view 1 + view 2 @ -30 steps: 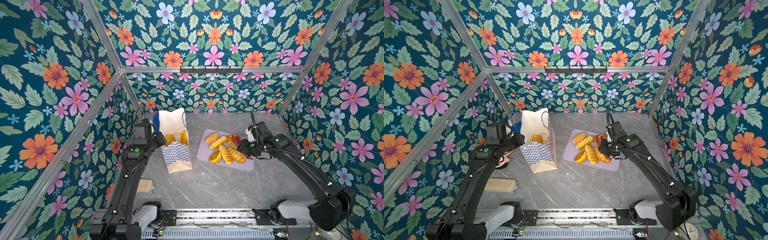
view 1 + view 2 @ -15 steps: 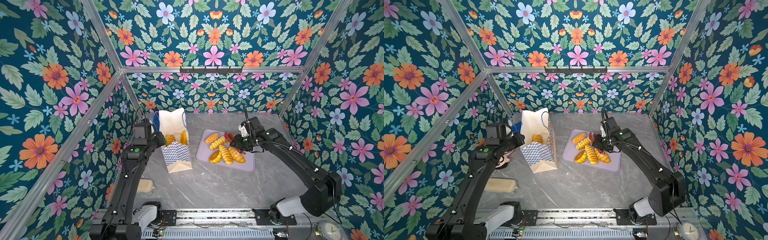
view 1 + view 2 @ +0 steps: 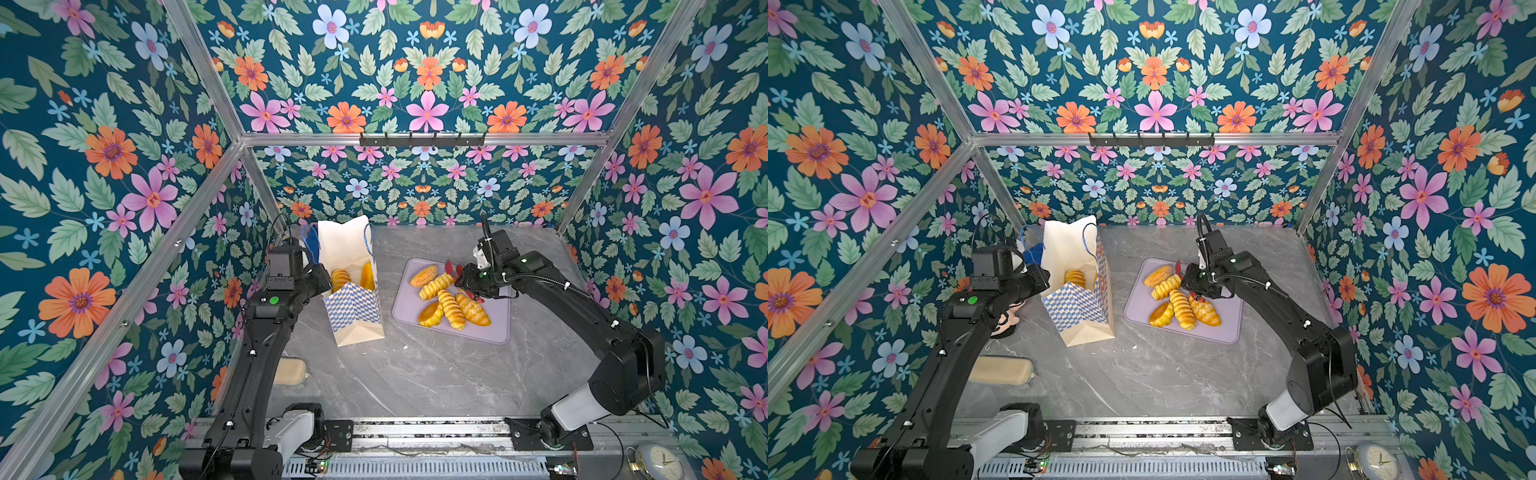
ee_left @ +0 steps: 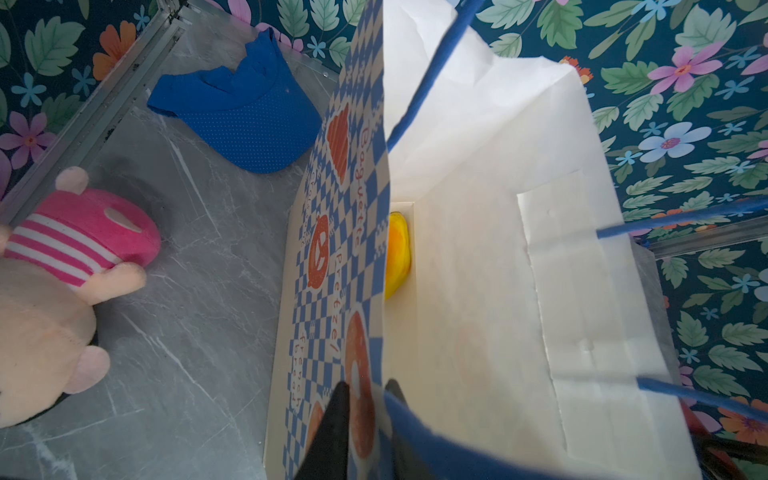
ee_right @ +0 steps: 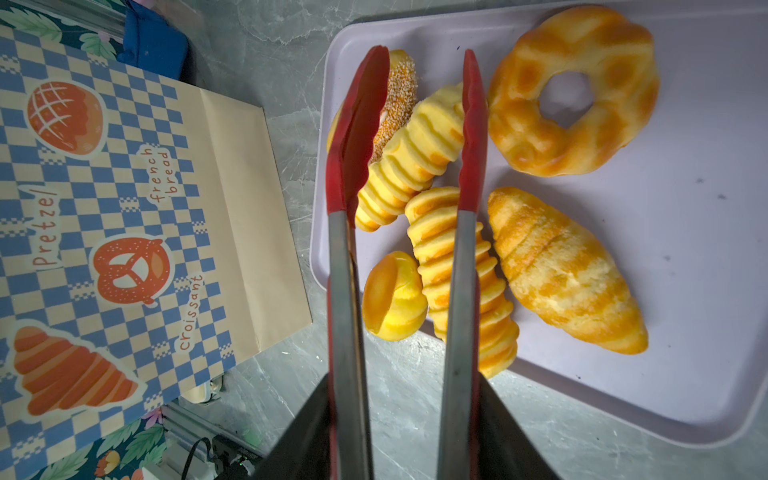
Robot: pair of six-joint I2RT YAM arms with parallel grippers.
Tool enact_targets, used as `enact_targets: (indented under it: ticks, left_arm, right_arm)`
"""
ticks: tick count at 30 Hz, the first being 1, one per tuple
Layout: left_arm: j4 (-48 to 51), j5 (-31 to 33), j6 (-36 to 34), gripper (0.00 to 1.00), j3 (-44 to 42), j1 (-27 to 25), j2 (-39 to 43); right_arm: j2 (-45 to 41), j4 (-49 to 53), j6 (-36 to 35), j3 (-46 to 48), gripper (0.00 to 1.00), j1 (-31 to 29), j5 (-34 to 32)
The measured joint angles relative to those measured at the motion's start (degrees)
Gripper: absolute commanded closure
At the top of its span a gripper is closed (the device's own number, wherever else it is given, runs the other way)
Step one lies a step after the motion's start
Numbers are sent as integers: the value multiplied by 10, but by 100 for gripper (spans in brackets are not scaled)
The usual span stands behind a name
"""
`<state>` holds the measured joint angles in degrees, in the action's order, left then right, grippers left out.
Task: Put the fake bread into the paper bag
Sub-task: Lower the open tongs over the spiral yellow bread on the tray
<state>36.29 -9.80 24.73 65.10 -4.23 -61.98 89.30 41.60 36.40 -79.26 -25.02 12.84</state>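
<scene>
Done: I count 2 breads [image 3: 340,279] in the bag [image 3: 353,303], left of centre in both top views.
Remaining: 6 on the tray [image 5: 685,249], right of centre, doughnut [image 5: 573,91] included.
Left gripper [image 4: 363,388]: pinching the bag's wall, propping the mouth open.
Right gripper [image 5: 403,382]: clamped on tongs [image 5: 340,249], whose tips are spread.
Roll [image 5: 415,153]: lies between the tips; I judge it isn't squeezed yet.

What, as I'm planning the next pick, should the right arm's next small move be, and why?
Probably lower the tongs held by the right gripper and squeeze them on the ribbed roll: their red tips stand apart on either side of it, holding nothing, while the left gripper pinches the paper bag open.
</scene>
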Motion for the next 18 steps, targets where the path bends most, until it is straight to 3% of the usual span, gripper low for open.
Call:
enact_targets:
  ticks: [18]
  left_arm:
    - [-2,-2,0,82,-2,0,0]
  right_arm:
    - [42,-35,29,-5,46,8,5]
